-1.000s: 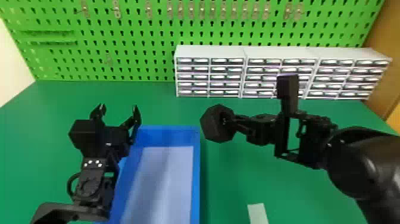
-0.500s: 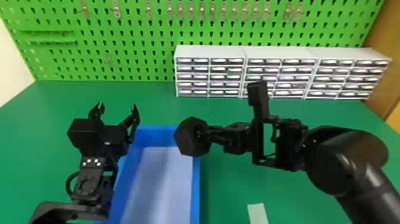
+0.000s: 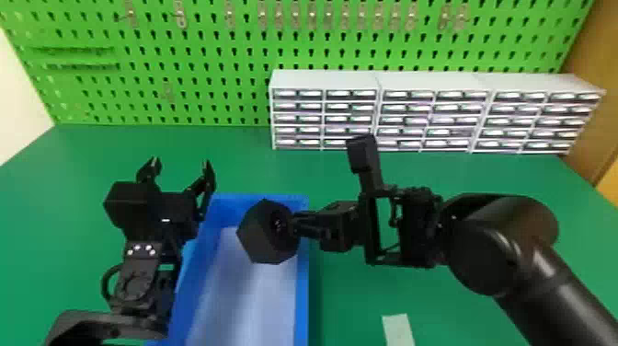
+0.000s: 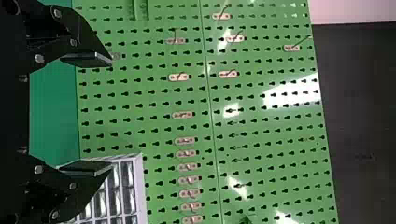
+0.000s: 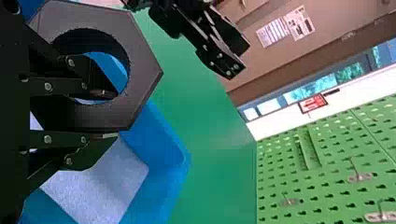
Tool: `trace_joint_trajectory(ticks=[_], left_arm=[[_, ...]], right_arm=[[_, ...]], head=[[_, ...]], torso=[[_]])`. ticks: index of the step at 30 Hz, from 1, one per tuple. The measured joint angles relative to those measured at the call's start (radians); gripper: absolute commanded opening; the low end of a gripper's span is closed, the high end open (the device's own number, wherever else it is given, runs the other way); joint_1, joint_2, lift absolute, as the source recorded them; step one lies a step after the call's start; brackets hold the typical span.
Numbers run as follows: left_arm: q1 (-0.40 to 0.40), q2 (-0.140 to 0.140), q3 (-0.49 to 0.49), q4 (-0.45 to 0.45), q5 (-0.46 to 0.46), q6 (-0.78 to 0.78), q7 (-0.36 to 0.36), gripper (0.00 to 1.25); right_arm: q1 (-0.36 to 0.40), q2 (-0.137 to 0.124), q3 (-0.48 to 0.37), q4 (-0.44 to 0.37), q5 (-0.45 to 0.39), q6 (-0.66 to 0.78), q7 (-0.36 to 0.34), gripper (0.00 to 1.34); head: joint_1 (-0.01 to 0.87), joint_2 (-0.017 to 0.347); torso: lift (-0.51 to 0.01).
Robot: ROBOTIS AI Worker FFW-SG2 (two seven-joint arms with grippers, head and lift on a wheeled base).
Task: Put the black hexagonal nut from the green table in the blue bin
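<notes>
At the left, the left arm [image 3: 138,276] comes up from the bottom edge, and its tool [image 3: 180,166] points toward the pegboard [image 3: 220,87], its two fingers apart and nothing between them. Next is the bin [image 3: 301,299] on the bench [image 3: 349,299]. Over its far part the nut [image 3: 257,239] hangs in the air, gripped by the right tool [image 3: 299,224], one finger inside its hole, the other outside. The right arm [image 3: 542,271] rises from the lower right corner, then bends leftward.

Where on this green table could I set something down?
Bare green table lies left of the left hand, and between the blue bin and the pegboard behind. It's crowded over the bin, where the right hand holds the black nut.
</notes>
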Motion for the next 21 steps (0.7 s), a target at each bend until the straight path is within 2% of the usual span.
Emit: trace_joint_trajectory(ticks=[15, 21], left_arm=[[-0.003, 0.000, 0.002, 0.000, -0.002, 0.000, 0.000, 0.78], [-0.003, 0.000, 0.004, 0.000, -0.002, 0.000, 0.000, 0.78]], right_arm=[[-0.074, 0.000, 0.122, 0.072, -0.082, 0.030, 0.002, 0.25], [-0.079, 0.002, 0.135, 0.076, -0.088, 0.032, 0.003, 0.25]], head=[[0.657, 0.057], [0.657, 0.057]], torso=[[-0.095], [-0.095]])
